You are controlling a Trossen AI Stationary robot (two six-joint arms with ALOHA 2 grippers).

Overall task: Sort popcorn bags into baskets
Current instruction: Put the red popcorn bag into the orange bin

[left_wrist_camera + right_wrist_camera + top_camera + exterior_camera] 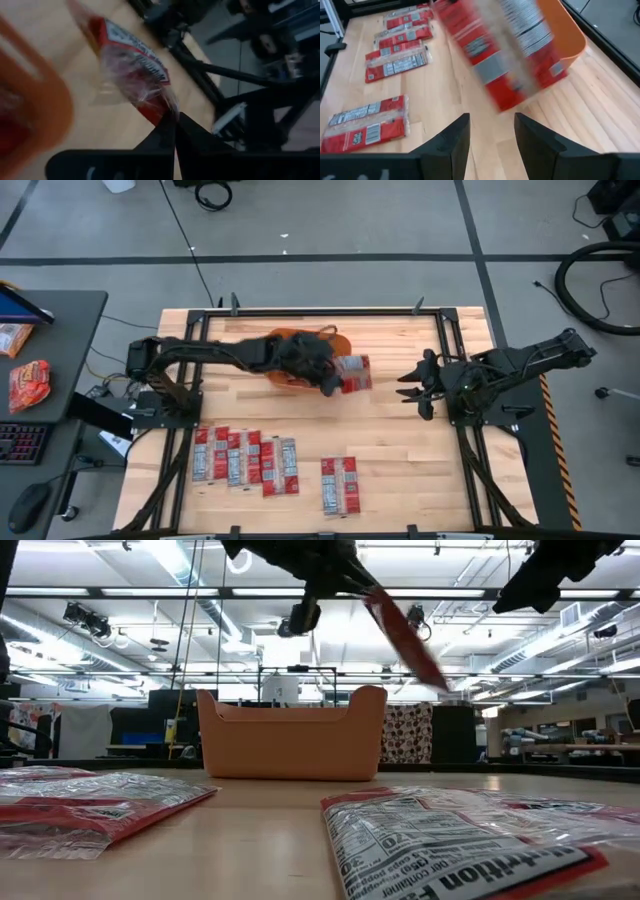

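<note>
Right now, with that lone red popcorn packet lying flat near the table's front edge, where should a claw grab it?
The lone flat red plastic popcorn packet lies flat, apart from the row beside it. Come straight down from above and pinch one thin crimped end, probably the easiest edge for fingers to get under.

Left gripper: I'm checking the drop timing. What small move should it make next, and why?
Probably shift a little toward the orange tub before releasing. The left gripper is shut on a popcorn bag that hangs in the air just beside the tub's rim, not yet over its opening. The right gripper waits open nearby.
</note>
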